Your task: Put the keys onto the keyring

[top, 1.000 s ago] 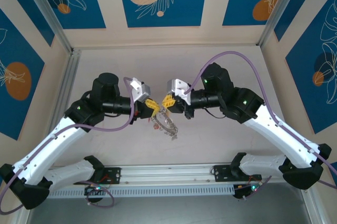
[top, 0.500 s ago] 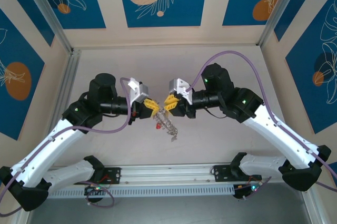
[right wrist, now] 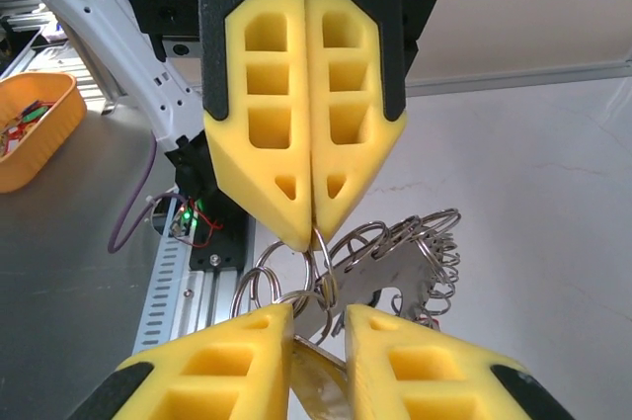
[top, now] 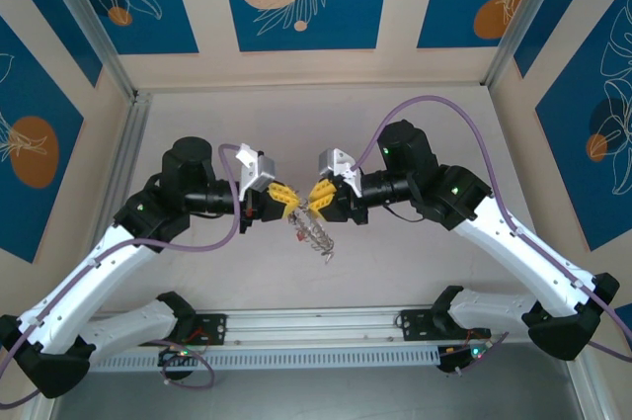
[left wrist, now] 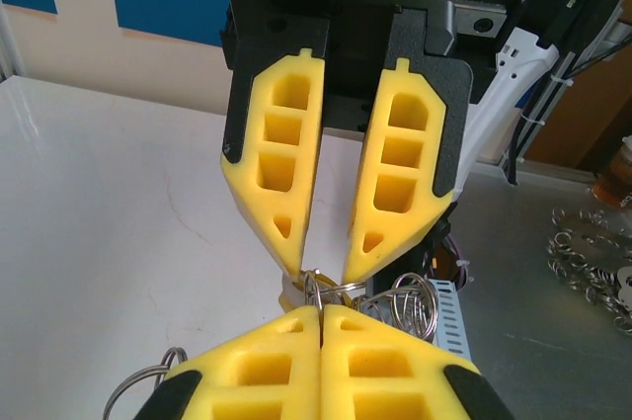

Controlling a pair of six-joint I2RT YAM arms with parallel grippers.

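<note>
left fingers: my left gripper [right wrist: 314, 238] has its pads pressed flat together, and the tips pinch one wire loop of the keyring [right wrist: 390, 267].
right fingers: my right gripper [right wrist: 316, 311] stands a narrow slot apart. a flat metal tab [right wrist: 318, 376] lies in that slot, and i cannot tell whether the pads touch it.
tip to tip: the two grippers meet nose to nose right at the keyring's upper loops, almost touching.
keyring: it hangs off the table from the left tips. its flat plate and fan of loops spread to the side of the right gripper's slot.
left wrist view: the left gripper [left wrist: 321, 311] is shut at the bottom and the right gripper [left wrist: 324, 272] faces it. the keyring [left wrist: 410, 303] loops crowd between and just beside their tips.
from above: the left gripper [top: 288, 205] and right gripper [top: 314, 200] sit just over the keyring [top: 316, 232], which dangles toward the rail [top: 316, 326].
table: [top: 415, 272] pale, lying under the keyring.
further out: a heap of silver rings [left wrist: 592, 262] lies well away from the keyring on grey metal. an orange bowl [right wrist: 35, 124] of small coloured bits also sits well away, its contents too small for me to name.
</note>
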